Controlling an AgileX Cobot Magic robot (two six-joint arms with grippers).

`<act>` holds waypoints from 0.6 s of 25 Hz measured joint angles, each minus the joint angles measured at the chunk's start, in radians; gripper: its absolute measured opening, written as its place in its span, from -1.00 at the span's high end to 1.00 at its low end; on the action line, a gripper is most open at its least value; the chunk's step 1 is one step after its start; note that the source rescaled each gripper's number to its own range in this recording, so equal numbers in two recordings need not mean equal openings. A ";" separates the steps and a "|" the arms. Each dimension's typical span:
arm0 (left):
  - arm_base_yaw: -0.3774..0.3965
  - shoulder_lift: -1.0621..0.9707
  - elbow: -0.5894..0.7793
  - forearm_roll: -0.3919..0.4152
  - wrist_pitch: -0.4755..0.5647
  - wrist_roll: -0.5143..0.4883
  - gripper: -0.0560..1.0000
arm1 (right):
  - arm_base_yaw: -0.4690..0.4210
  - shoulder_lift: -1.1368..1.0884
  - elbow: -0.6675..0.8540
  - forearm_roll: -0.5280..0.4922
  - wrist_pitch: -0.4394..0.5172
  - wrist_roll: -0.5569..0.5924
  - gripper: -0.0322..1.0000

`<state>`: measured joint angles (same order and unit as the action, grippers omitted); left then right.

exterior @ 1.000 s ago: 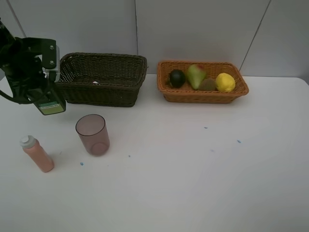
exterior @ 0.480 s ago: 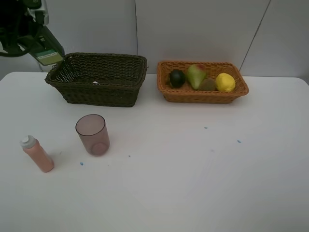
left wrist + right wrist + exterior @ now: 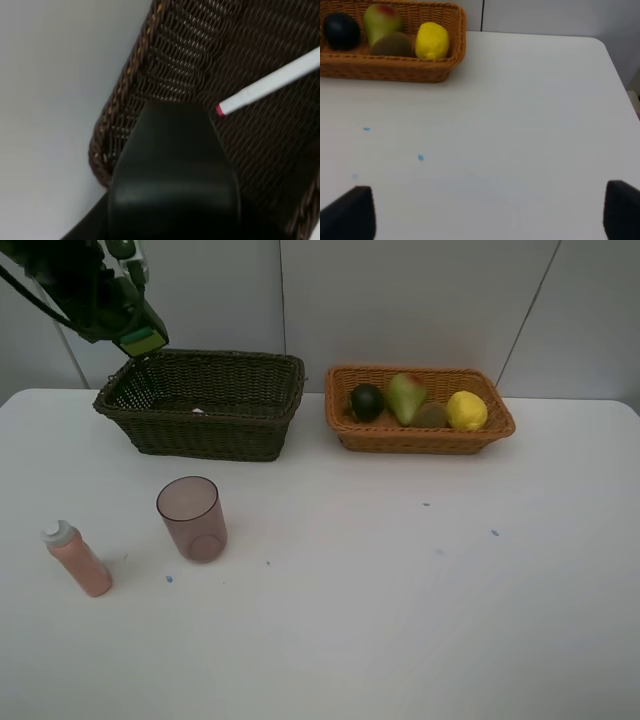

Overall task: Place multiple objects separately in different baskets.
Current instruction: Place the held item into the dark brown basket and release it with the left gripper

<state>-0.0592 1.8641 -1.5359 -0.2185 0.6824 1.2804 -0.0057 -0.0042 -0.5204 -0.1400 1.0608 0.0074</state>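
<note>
Scanning from the far left, found the pink white-capped bottle (image 3: pixel 78 560) standing on the white table (image 3: pixel 400 620). Above and behind it, saw the left gripper (image 3: pixel 108 292) closed round the dark green bottle (image 3: pixel 138 332), held aloft and tilted by the left rear corner of the dark brown basket (image 3: pixel 245 440). Noted the translucent pinkish cup (image 3: pixel 190 518) upright in front of that basket, apart from it. Spotted the white-pink marker (image 3: pixel 270 82) lying on the basket's floor, beyond the held bottle in the left wrist view. Further right, counted four fruits in the orange-tan basket (image 3: pixel 420 440): dark green round fruit (image 3: pixel 367 401), red-blushed green pear (image 3: pixel 405 397), kiwi (image 3: pixel 431 415) and lemon (image 3: pixel 466 410), close together in a row. Farthest right, caught the right gripper (image 3: pixel 490 212) with fingers spread wide, holding nothing, over bare table in front of that basket.
</note>
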 joint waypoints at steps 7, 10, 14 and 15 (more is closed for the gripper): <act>-0.030 0.174 -0.109 -0.011 -0.015 -0.099 -0.03 | 0.000 0.000 0.000 0.000 0.000 0.000 -0.99; -0.035 0.236 -0.141 0.006 -0.014 -0.166 -0.03 | 0.000 0.000 0.000 0.000 0.000 0.000 -0.99; -0.037 0.280 -0.151 0.088 0.021 -0.265 -0.03 | 0.000 0.000 0.000 0.000 0.000 0.000 -0.99; -0.037 0.283 -0.151 0.114 0.033 -0.289 -0.03 | 0.000 0.000 0.000 0.000 0.000 0.000 -0.99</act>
<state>-0.0960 2.1474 -1.6865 -0.1045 0.7156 0.9915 -0.0057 -0.0042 -0.5204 -0.1400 1.0608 0.0074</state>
